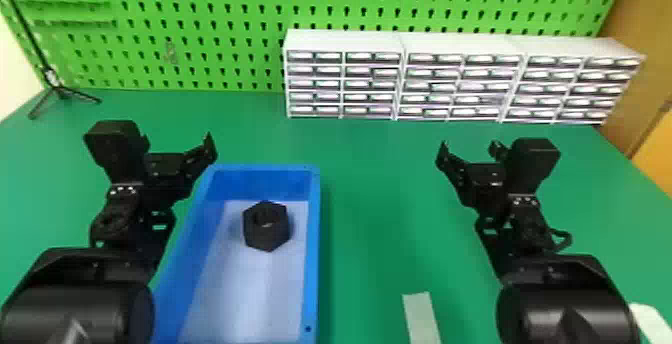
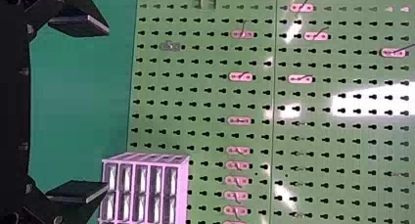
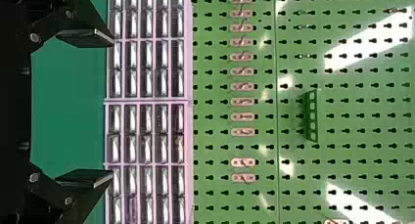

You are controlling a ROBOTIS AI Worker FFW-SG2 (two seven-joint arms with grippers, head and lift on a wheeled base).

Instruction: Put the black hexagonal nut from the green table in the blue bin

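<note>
The black hexagonal nut [image 1: 266,226] lies inside the blue bin [image 1: 313,268], on its pale floor toward the far end. Left of the bin, my left gripper [image 1: 177,143] is held up beside its far left corner, apart from the nut. In the left wrist view that gripper [image 2: 107,109] is open, its two fingers wide apart with nothing between them. My right gripper [image 1: 467,150] is over the table to the right of the bin. The right wrist view shows the same gripper [image 3: 112,109] open and holding nothing.
White drawer cabinets [image 1: 400,75] stand at the back of the green table [image 1: 380,193], before a green pegboard [image 1: 210,23]. A small black tripod [image 1: 61,91] is at the back left. A pale strip [image 1: 421,318] lies near the front, right of the bin.
</note>
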